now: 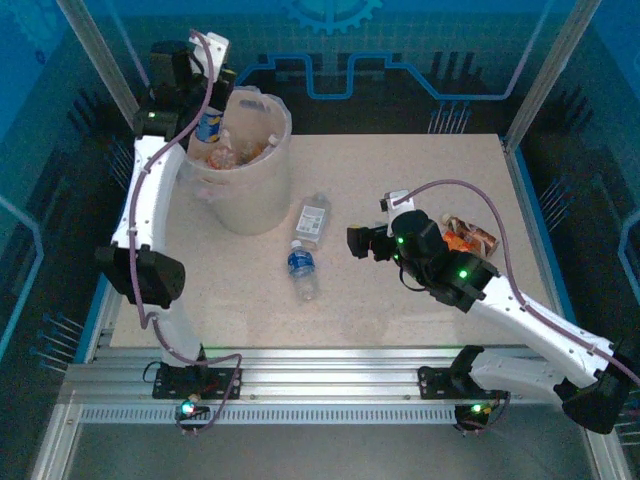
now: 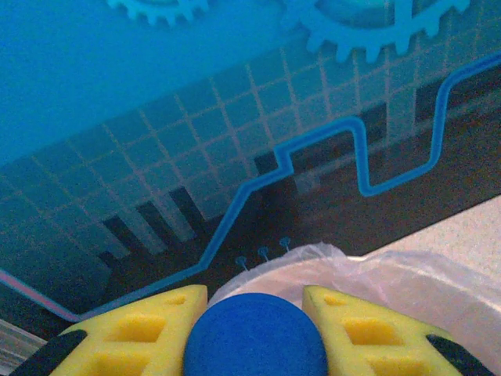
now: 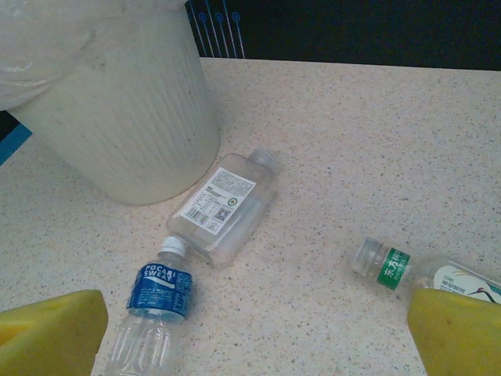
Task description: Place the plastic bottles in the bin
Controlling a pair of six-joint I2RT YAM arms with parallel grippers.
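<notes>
— What has the left pincer (image 2: 254,307) got hold of?

— A held bottle (image 1: 208,126). The jaws are drawn in partway, one yellow pad (image 2: 141,333) on each side of its rounded blue cap (image 2: 254,345). The pads are matte wedges with square pockets moulded in. The bottle has a blue label and hangs over the left side of the mouth of the bin (image 1: 245,200).

— And where does the bin stand?

— At the far left corner of the desk (image 1: 420,170). It's a round bucket, whitish and translucent, faintly ribbed down the wall. A crinkled clear plastic liner (image 2: 368,270) is folded over the rim. The bottles inside (image 1: 238,150) show orange and red tints (I can't count them from here).

— The right pincer (image 3: 250,337)?

— Spread wide, holding nothing and touching nothing. It hovers over the middle of the desk, facing the bin, with the right pads (image 3: 458,333) well apart.

— What's lying in front of it?

— Three bottles on their sides, on the pale, speckled, stone-look top.
- **The flat bottle** (image 3: 223,207) is clear and squarish with a white printed label. It lies just by the foot of the bin, neck toward the far edge.
- **The Pocari Sweat bottle** (image 3: 156,301) is round and clear with a blue label and a white cap. It lies just nearer, its cap right beside the flat one's base; I can't tell whether they touch.
- **The green-banded bottle** (image 3: 387,266) is clear too. It lies well apart toward the right edge, partly hidden behind one of the right pads.
</notes>
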